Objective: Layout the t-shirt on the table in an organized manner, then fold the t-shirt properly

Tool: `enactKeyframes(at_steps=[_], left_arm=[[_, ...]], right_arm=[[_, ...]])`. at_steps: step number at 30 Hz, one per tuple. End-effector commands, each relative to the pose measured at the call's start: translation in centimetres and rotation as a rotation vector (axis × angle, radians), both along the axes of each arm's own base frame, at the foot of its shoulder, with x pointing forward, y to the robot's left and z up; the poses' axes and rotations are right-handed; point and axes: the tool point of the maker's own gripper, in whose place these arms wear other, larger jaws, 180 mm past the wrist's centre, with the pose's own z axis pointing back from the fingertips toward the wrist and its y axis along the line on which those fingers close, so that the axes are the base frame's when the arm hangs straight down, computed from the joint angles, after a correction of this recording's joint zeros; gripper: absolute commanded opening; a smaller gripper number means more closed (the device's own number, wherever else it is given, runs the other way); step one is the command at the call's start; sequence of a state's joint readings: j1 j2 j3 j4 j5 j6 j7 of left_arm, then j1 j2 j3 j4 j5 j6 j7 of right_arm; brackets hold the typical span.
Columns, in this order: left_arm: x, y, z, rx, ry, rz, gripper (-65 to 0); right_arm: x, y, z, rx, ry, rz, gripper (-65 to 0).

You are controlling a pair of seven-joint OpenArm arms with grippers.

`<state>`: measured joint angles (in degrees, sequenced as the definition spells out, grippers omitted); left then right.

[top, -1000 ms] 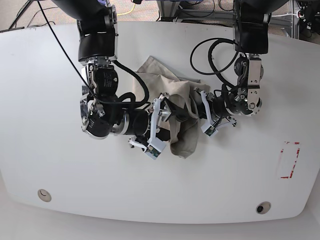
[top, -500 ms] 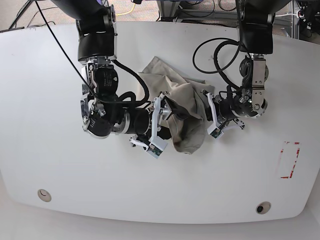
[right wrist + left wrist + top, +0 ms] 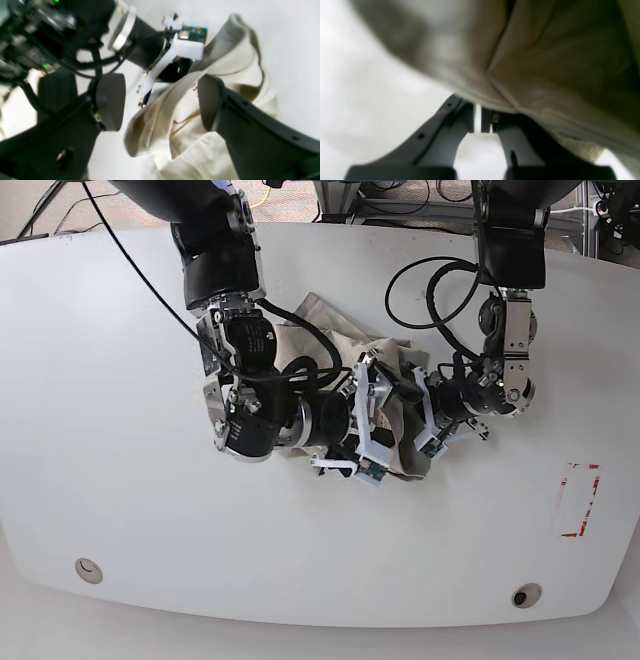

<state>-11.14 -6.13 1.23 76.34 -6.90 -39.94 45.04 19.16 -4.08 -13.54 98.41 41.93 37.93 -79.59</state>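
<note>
The soft, light t-shirt (image 3: 395, 395) lies bunched mid-table (image 3: 120, 510), pinched by the closed left gripper (image 3: 480, 120), right gripper (image 3: 160, 102) spread around a fold; a hem edge looks best to grasp.

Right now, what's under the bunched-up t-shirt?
The white table shows all around the t-shirt. Whatever lies beneath the heap is covered by cloth and both grippers, right and left.

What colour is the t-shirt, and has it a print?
Plain light khaki-grey t-shirt, no print visible; right wrist view.
</note>
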Motion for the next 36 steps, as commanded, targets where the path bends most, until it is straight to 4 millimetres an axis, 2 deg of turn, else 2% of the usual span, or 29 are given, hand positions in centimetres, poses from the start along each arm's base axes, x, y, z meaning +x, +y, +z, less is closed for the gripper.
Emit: enactKeyframes(at_steps=[1, 5, 11, 17, 23, 31, 36], left_arm=[[1.4, -0.3, 1.8, -0.02, -0.057, -0.002, -63.3], [1.4, -0.3, 2.0, -0.02, -0.063, -0.003, -63.3], [2.0, 0.0, 3.4, -0.012, -0.111, -0.005, -63.3], [3.0, 2.5, 5.0, 0.037, -0.161, 0.015, -63.3], [4.2, 5.4, 7.3, 0.064, -0.222, 0.066, -63.3], [4.9, 7.6, 8.4, 0.055, -0.251, 0.136, -63.3], [5.4, 8.1, 9.1, 0.059, -0.268, 0.145, -63.3]], right_arm=[[-0.3, 1.4, 0.9, -0.044, -0.086, 0.074, -22.7], [-0.5, 1.6, 0.0, -0.15, -0.143, 0.125, -22.7], [0.9, 1.6, 1.5, -0.179, -0.21, 0.131, -22.7], [2.1, 1.5, 2.8, -0.231, -0.285, 0.161, -22.7], [2.7, 1.3, 2.0, -0.251, -0.256, 0.158, -22.7], [0.9, 2.7, 0.9, -0.284, -0.259, 0.236, -22.7], [0.8, 2.8, 0.9, -0.288, -0.264, 0.246, -22.7]])
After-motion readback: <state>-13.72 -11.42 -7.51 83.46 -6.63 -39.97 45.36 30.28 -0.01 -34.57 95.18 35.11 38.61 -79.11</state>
